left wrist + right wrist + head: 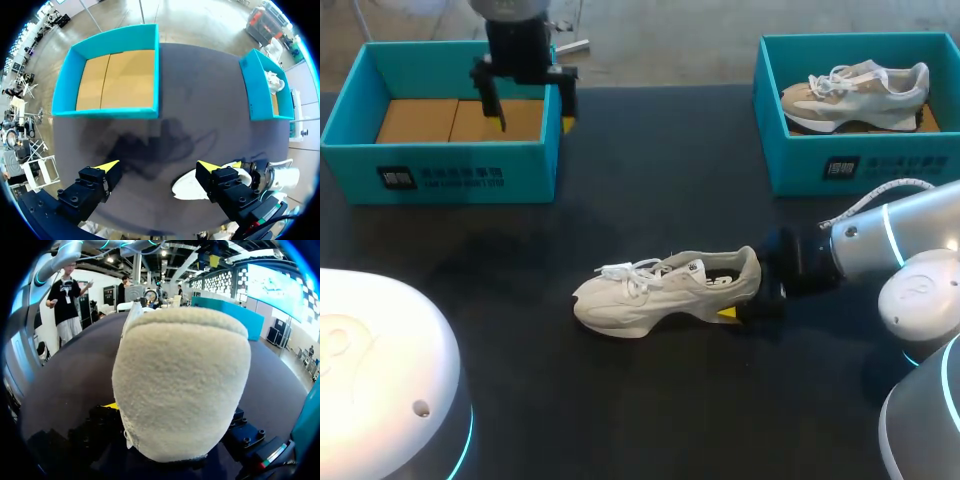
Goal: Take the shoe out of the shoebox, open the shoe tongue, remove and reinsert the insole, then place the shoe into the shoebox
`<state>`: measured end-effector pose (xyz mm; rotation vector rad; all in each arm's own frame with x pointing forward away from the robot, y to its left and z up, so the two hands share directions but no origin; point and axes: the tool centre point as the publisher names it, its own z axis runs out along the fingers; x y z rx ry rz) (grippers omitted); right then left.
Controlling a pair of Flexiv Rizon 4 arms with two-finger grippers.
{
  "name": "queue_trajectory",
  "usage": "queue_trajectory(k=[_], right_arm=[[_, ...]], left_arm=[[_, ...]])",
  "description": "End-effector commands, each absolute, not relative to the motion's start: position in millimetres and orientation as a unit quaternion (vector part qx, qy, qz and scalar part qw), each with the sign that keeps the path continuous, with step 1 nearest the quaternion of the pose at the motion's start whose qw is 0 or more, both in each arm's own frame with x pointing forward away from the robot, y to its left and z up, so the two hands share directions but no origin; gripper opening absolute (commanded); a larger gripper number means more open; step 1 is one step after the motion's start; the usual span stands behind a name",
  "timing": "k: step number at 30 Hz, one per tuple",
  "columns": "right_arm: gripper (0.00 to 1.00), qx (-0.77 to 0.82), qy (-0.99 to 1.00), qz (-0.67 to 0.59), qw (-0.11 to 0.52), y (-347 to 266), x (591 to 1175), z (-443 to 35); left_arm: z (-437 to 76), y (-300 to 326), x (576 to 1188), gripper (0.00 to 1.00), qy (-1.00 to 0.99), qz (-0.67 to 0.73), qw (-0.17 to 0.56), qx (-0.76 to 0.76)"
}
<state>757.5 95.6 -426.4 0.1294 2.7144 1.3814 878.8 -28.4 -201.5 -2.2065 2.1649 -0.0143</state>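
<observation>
While right gripper (745, 296) clamps the unboxed shoe (660, 292) by its heel and left gripper (535, 122) gapes, tongue and insole steps seemingly remain

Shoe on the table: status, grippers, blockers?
Left gripper open, over the table near the empty left shoebox. Right gripper shut on the shoe at its heel; shoe upright on the table. Nothing lies between shoe and shoebox.
</observation>
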Motion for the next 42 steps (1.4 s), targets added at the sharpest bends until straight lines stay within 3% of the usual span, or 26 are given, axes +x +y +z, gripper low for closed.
queue_trajectory(k=[1, 26, 42], right_arm=[[0.00, 0.042, 0.890, 0.451, 0.046, 96, 758, -429], [0.00, 0.042, 0.890, 0.451, 0.046, 96, 758, -429], [0.00, 0.042, 0.890, 0.451, 0.046, 96, 758, -429]], left_arm=[[-212, -40, 863, 1.00, 0.703, -0.007, 0.022, -0.711], [-263, -134, 778, 1.00, 0.728, 0.001, -0.005, -0.686], [-306, -170, 762, 1.00, 0.756, 0.004, -0.028, -0.654]])
